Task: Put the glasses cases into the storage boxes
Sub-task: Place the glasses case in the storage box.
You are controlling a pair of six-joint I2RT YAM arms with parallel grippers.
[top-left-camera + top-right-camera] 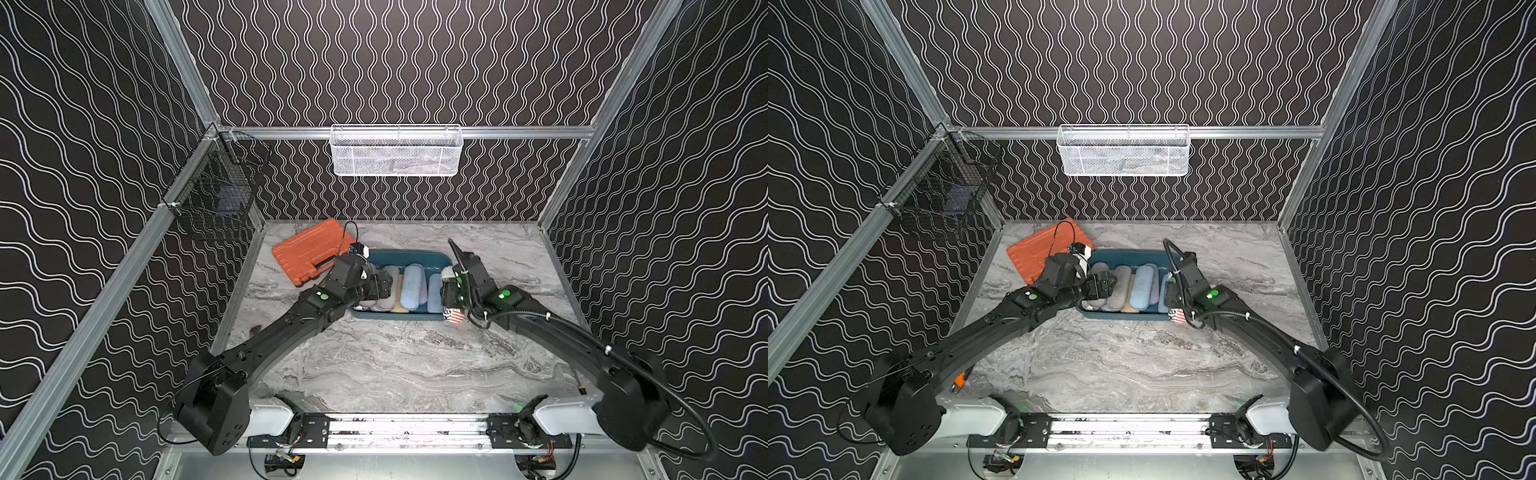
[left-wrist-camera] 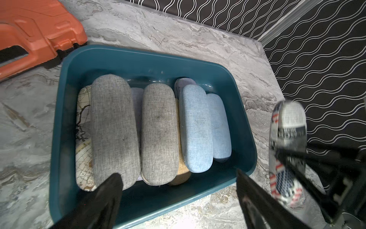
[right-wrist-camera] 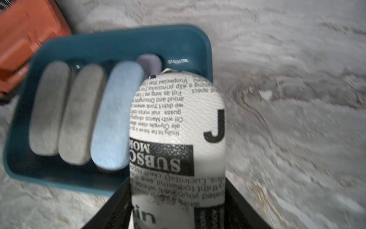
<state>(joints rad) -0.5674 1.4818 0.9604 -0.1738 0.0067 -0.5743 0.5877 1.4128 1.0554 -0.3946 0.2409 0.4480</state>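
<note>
The dark teal storage box sits at the back middle of the table. Several glasses cases lie packed in it: two grey, two light blue, a map-printed one, a tan one and two lavender ones. My left gripper hangs open over the box's near left part, holding nothing. My right gripper is shut on a newspaper-printed case above the box's right edge.
An orange ribbed tool case lies just left of the box, touching its far corner. A white mesh basket hangs on the back wall and a black wire basket on the left wall.
</note>
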